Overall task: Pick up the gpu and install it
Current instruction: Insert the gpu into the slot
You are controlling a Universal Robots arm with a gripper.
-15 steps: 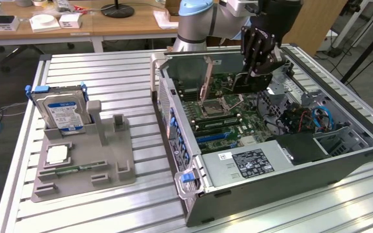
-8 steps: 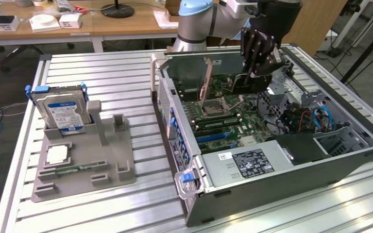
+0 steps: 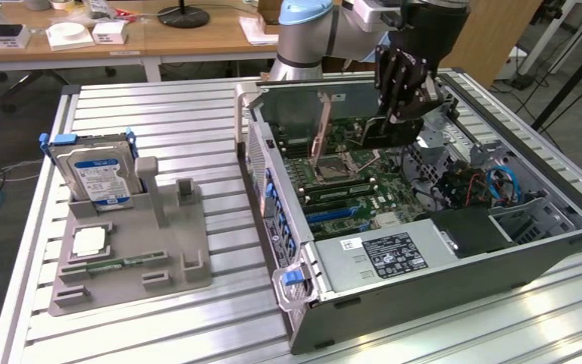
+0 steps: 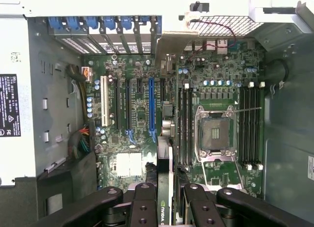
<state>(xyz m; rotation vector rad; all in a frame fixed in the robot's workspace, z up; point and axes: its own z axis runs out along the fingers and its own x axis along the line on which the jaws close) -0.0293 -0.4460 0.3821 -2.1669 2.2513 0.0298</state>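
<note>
Aluminium slats make up the tabletop [image 3: 170,114]. On it an open computer case [image 3: 544,243] lies on its side, with the motherboard [image 4: 137,138] facing up. On the exterior view's left, well apart from the case, a grey holder [image 3: 175,258] carries a hard drive [image 3: 94,171] standing upright, a square processor [image 3: 89,241] lying flat and a green memory stick [image 3: 119,264]. Inside the case, a power supply [image 3: 392,254] with a black label takes up the near end, and blue cables [image 3: 500,186] loop beside the drive cage. An empty processor socket [image 4: 216,133] sits between two banks of memory slots [image 4: 250,124].

The fingers [image 4: 144,202] are drawn partway together and pinch the graphics card [image 4: 165,210] by its thin body. The card stands upright on its long edge above the motherboard, and its far end reaches toward the rear wall with its row of blue clips [image 4: 105,23]. From the wrist view, the card's edge runs between the long blue slot [image 4: 151,106] and the bank of memory slots closer to it. A white slot [image 4: 103,101] lies farther off on the blue slot's other side. Whether the card's lower edge touches the board cannot be told.

Case walls rise on every side of the board, and the rear wall is near the card's far end. The top of the case is open where the arm reaches in. The processor socket and memory slots lie just beside the card.
</note>
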